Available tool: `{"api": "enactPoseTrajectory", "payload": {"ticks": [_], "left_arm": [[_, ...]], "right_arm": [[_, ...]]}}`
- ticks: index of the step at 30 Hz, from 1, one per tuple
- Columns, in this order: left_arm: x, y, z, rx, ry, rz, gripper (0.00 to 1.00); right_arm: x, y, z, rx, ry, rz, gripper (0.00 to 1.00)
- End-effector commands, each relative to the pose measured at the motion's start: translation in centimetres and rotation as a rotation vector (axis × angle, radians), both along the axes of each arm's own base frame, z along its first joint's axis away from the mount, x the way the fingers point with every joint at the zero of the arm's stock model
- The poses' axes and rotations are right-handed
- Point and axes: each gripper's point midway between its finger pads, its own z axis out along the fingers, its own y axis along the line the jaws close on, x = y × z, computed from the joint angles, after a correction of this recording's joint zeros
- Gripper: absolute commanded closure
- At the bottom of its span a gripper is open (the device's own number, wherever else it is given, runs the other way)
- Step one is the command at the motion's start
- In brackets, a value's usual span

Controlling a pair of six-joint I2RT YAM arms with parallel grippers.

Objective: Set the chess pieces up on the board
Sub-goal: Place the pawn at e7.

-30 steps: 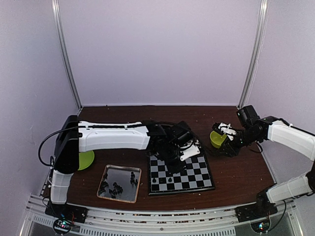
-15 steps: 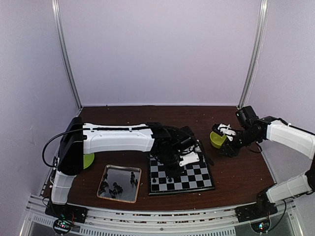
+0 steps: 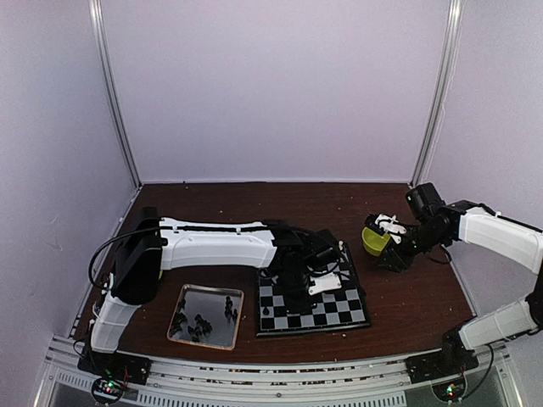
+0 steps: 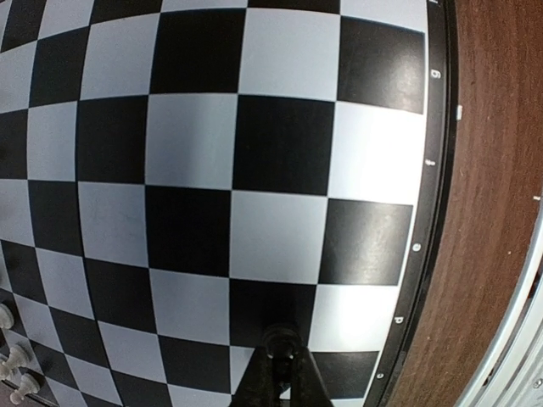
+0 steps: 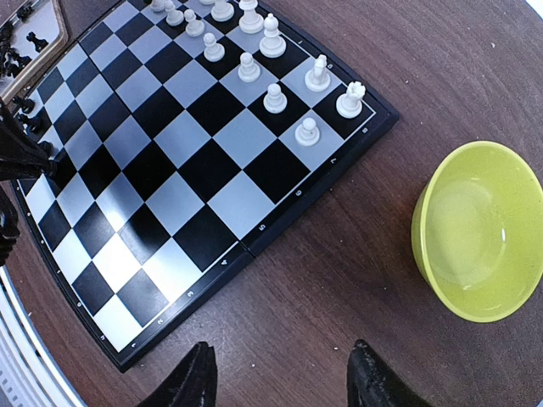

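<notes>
The board (image 3: 341, 307) lies in the middle of the table and fills the left wrist view (image 4: 280, 153). My left gripper (image 3: 298, 298) is over its near half, shut (image 4: 282, 366) on a black chess piece (image 4: 282, 341) held low over a black square by the rim. White pieces (image 5: 273, 97) stand in two rows along the board's far edge (image 5: 161, 170); a few show in the left wrist view (image 4: 8, 360). A few black pieces (image 3: 268, 312) stand at the near left. My right gripper (image 5: 284, 386) is open and empty over bare table, right of the board.
A shiny metal tray (image 3: 205, 315) with several loose black pieces lies left of the board. A yellow-green bowl (image 5: 479, 242) sits right of the board, by my right gripper (image 3: 386, 248). Another green bowl (image 3: 153, 275) is half hidden behind the left arm.
My left arm has lowered its gripper over the board's near half, carrying the black piece. The right arm has hardly moved.
</notes>
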Motion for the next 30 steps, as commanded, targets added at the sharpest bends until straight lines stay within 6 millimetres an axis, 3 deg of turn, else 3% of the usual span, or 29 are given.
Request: {"api": "enactPoseTrajectory", "payload": {"ticks": [1, 14, 22, 26, 30], "left_arm": [[0.5, -0.6, 0.2, -0.005, -0.023, 0.001, 0.98], [0.7, -1.3, -0.1, -0.015, -0.021, 0.002, 0.97], [0.9, -0.9, -0.5, 0.000, -0.029, 0.019, 0.80], [1.2, -1.4, 1.1, -0.034, -0.049, 0.023, 0.79], [2.0, -1.5, 4.6, -0.084, -0.109, 0.042, 0.76]], "right_arm": [[0.4, 0.2, 0.5, -0.001, -0.009, 0.001, 0.48], [0.2, 0.2, 0.3, -0.001, 0.003, 0.006, 0.47], [0.2, 0.3, 0.2, -0.001, 0.009, 0.011, 0.47], [0.2, 0.3, 0.2, -0.001, 0.011, 0.011, 0.47], [0.1, 0.3, 0.1, -0.001, 0.015, 0.011, 0.47]]}}
